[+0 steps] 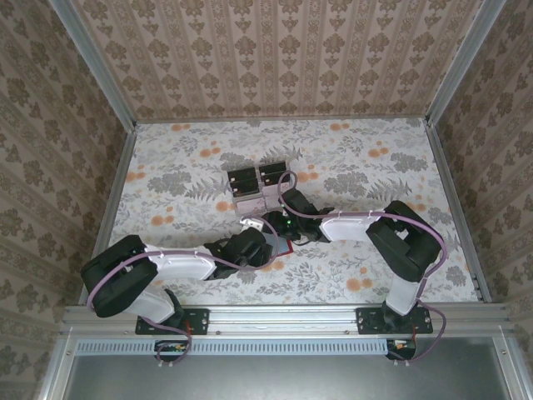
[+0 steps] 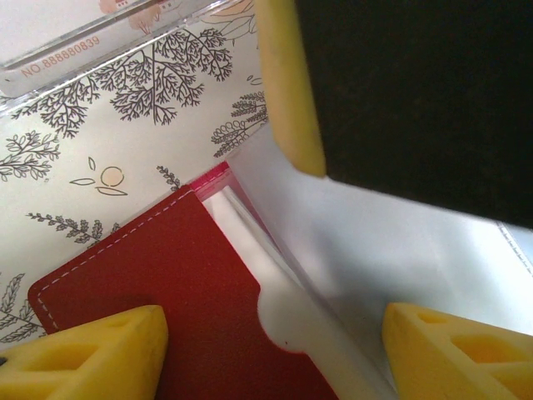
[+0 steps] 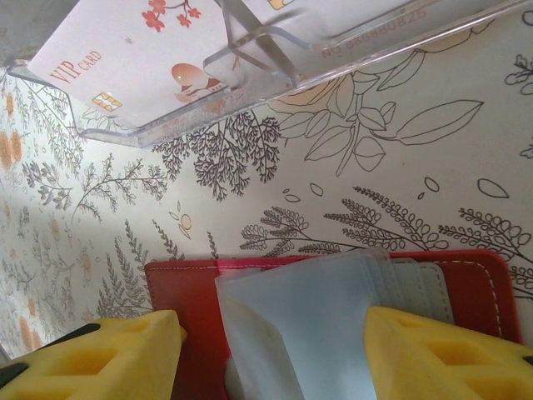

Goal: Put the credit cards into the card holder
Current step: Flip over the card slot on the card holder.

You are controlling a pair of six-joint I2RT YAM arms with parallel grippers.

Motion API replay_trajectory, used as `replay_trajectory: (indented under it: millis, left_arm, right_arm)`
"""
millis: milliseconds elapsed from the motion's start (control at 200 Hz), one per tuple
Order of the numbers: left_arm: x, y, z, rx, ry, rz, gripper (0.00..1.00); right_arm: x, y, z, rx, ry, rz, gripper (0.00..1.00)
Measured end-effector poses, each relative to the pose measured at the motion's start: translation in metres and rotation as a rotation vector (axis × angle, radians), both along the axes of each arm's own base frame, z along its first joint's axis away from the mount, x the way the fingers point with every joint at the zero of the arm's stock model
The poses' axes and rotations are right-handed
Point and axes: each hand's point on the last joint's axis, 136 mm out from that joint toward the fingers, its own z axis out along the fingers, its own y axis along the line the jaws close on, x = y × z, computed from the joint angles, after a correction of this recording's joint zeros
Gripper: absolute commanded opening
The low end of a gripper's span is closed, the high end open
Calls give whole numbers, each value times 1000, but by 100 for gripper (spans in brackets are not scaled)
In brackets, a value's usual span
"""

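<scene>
Over open card holder (image 3: 179, 292) — left gripper (image 2: 275, 350), right gripper (image 3: 275, 350) wide; credit cards (image 3: 141, 50) apparently in clear stand (image 3: 191, 125).

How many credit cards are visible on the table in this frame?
About 6 black or pale rectangular credit cards, side by side mid-table: left column, right column, beyond the red folding wallet. Others may be hidden under the arms.

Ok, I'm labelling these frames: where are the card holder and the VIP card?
card holder (image 2: 154, 279): left wrist view, red stitched panel.
VIP card (image 3: 141, 50): right wrist view, white printed face.
</scene>
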Motion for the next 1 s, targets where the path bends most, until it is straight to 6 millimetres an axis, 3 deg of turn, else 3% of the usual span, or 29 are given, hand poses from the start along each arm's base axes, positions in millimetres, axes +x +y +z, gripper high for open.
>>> replay_trajectory:
  millis: [530,765,865,1000]
  left_arm:
    - [-1,-2,2,-7,-3,-6,72]
    - [-4,2,10,-15,-9,-13,79]
    - [-7,9,25,-44,-32,-12,82]
    - [-7,17,65,-150,-118,6,83]
  right_arm:
    - [-18,3,8,-2,21,33,62]
    - [-23,6,15,0,12,44,62]
    - [-26,9,21,11,2,54,62]
    - [-28,12,24,19,-2,64,61]
